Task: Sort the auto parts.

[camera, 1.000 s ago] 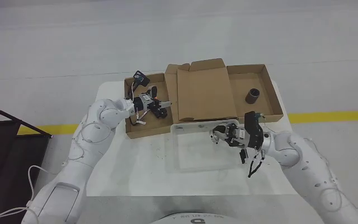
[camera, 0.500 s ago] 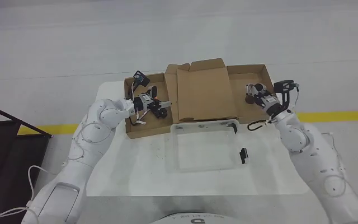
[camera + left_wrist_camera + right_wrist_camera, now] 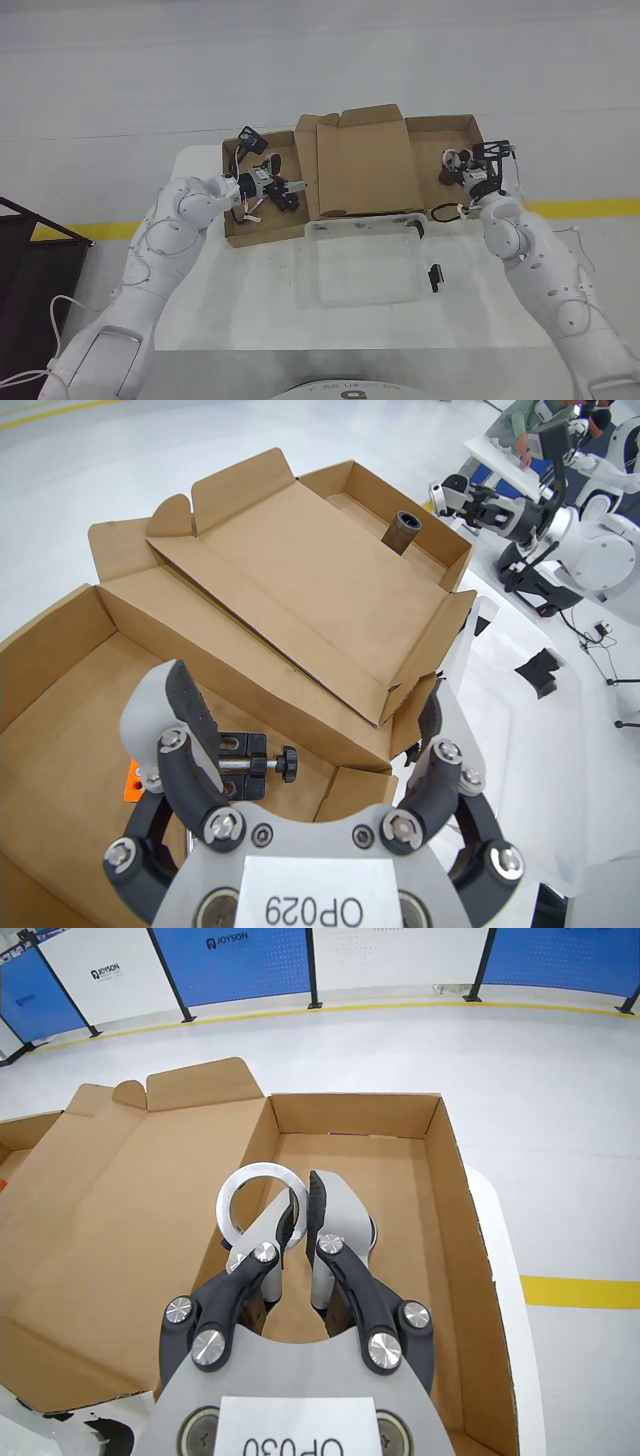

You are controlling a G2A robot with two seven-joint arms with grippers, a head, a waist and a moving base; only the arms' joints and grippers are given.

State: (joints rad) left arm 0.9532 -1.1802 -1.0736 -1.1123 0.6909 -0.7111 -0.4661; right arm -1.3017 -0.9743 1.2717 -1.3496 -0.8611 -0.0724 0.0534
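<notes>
**A:** Where do we have the metal ring (image 3: 262, 1170)?

**B:** In our right gripper (image 3: 300, 1208). Its fingers are pinched on one side of the band, and the ring hangs above the floor of the right compartment (image 3: 450, 1208) of the cardboard box (image 3: 480, 135).

**A:** How will it handle?

**B:** We'd judge it rigid, smooth and fairly dense for its bulk. It won't deform or break, but the polished metal could swivel or slide between the pads, since we hold only one edge. A pinch across the flat band, as we have now, looks like the right place.

**A:** And our room to move?

**B:** The compartment walls stand on all sides, and the one towards the middle flap (image 3: 125, 1208) is nearest. The dark sleeve (image 3: 400, 535) stands in this same compartment, just beside the ring as seen from the top, so we'd want to set the ring down clear of it. The bare cardboard farther out looks roomy.

**A:** What about the other arm?

**B:** Our left gripper (image 3: 305, 695) is spread wide and holds nothing. It sits over the left compartment above the black clamp (image 3: 245, 765), well apart from the ring.

**A:** Anything unsorted?

**B:** A small black part (image 3: 434, 277) lies on the surface (image 3: 250, 310), outside the box.
</notes>
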